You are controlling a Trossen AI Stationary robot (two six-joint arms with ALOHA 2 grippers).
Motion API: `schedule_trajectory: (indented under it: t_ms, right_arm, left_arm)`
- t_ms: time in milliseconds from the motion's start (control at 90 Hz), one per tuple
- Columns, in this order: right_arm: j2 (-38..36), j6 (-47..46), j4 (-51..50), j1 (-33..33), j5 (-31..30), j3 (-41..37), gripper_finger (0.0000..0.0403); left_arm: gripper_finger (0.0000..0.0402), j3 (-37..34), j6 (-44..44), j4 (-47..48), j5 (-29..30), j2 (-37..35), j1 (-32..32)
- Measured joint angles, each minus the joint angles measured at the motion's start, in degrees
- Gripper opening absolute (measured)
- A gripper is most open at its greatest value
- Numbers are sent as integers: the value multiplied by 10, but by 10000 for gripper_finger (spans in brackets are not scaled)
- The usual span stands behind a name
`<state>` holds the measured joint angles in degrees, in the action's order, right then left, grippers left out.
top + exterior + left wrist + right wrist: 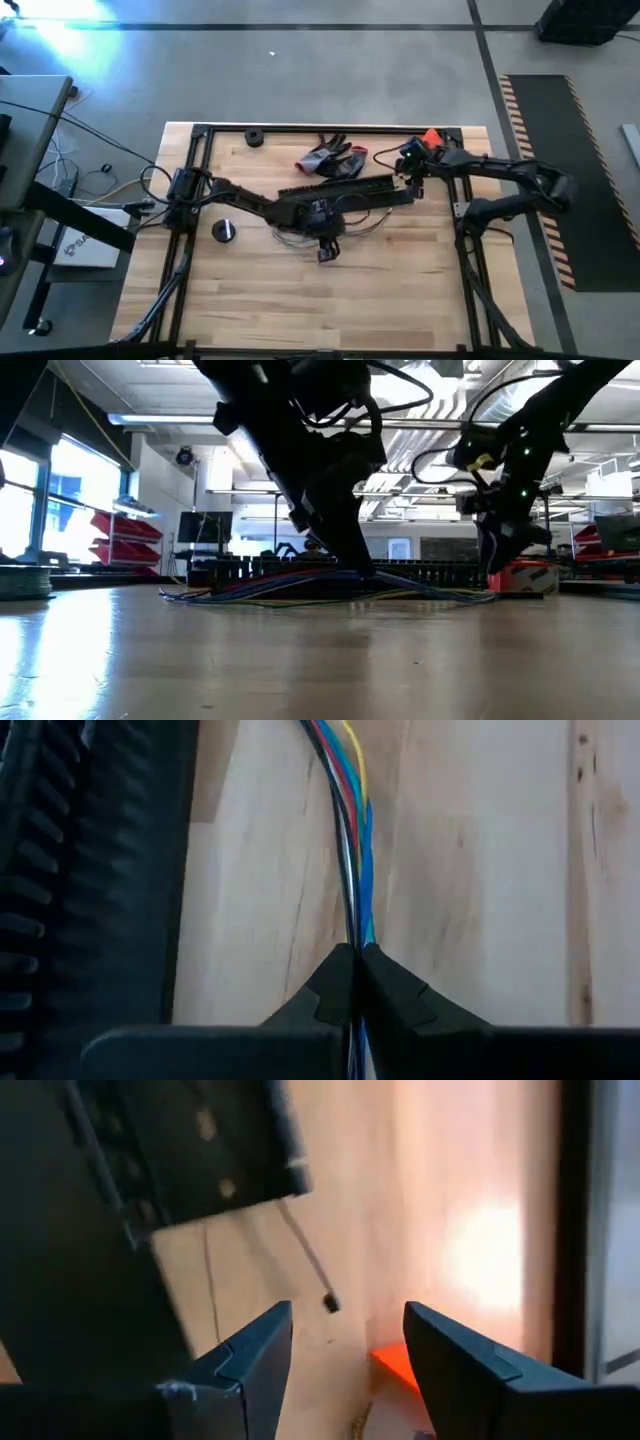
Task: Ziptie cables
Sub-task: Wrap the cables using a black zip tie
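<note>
The left gripper (357,982) was in the middle of the wooden table (400,290), its fingers pressed together on the cables (352,850), a thin bundle of red, blue, yellow and grey-white wires lying flat on the wood. Just beside them lay a long black slotted strip (345,190). The right gripper (345,1350) hovered at the far right of the table, near the strip's right end, with its fingers apart and nothing between them. Grey-and-red gloves (328,157) rested at the far edge.
</note>
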<state>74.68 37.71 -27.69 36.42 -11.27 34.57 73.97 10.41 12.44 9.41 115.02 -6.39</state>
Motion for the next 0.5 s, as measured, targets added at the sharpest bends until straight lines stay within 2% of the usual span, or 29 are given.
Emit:
schedule_trajectory:
  t_ms: [311,500]
  right_arm:
    - [71,13,51,8,-3,5,148]
    - [79,13,45,22,-3,5,114]
  left_arm:
    - [0,0,-15,-5,-3,0,-2]
    - [0,0,-19,-33,-3,0,0]
